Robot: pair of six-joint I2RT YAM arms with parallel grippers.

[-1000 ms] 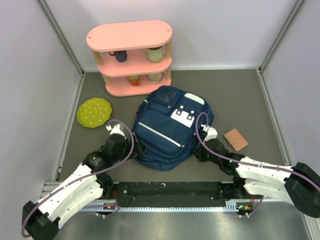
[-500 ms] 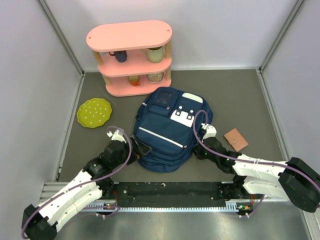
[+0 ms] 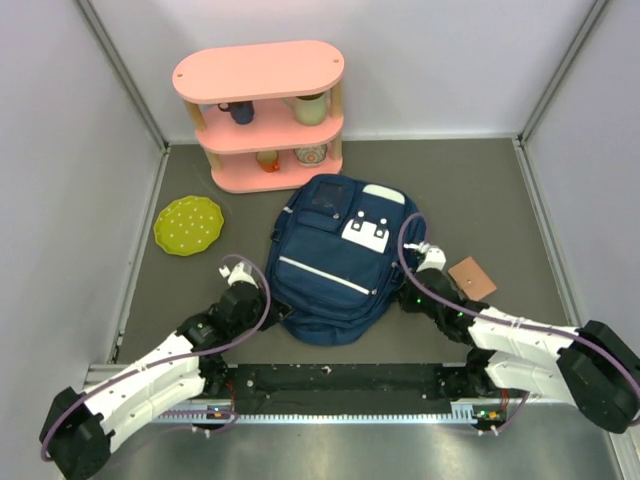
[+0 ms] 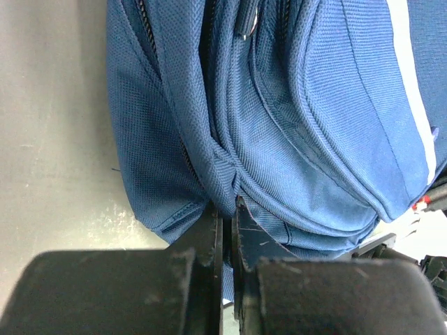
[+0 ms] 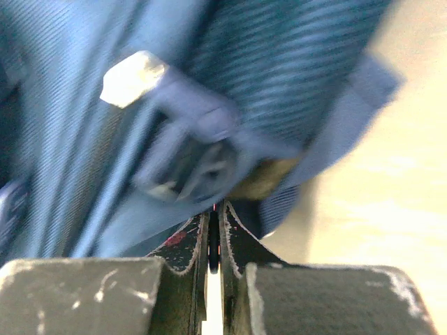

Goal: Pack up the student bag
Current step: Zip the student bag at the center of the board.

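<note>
I'm looking down on the grey bench [image 3: 500, 190], walled in pale panels on three sides. The student bag [image 3: 340, 260] lies flat at its middle, front side up, between my two arms: navy fabric, a white stripe slanting across it, and a white buckled patch towards its far right. Its far end nearly reaches the pink three-tier shelf [image 3: 260, 75] standing at the back left. My left claw [image 4: 225, 209] is at the bag's near left corner, and through the wrist camera I see it clenched on a fold of the blue fabric where the bottom seam bunches. My right claw [image 5: 215, 213] is against the bag's right edge with its fingers pressed together. That view is blurred, so I cannot tell whether it is pinching the fabric or the buckled strap right in front of its tips. A green dotted plate [image 3: 188, 224] lies well to the left of the bag, near the left wall. A small brown square wallet [image 3: 471, 278] lies just right of my right arm. On the shelf's middle tier sit a dark mug [image 3: 240, 111] and a pale green cup [image 3: 311, 108].
</note>
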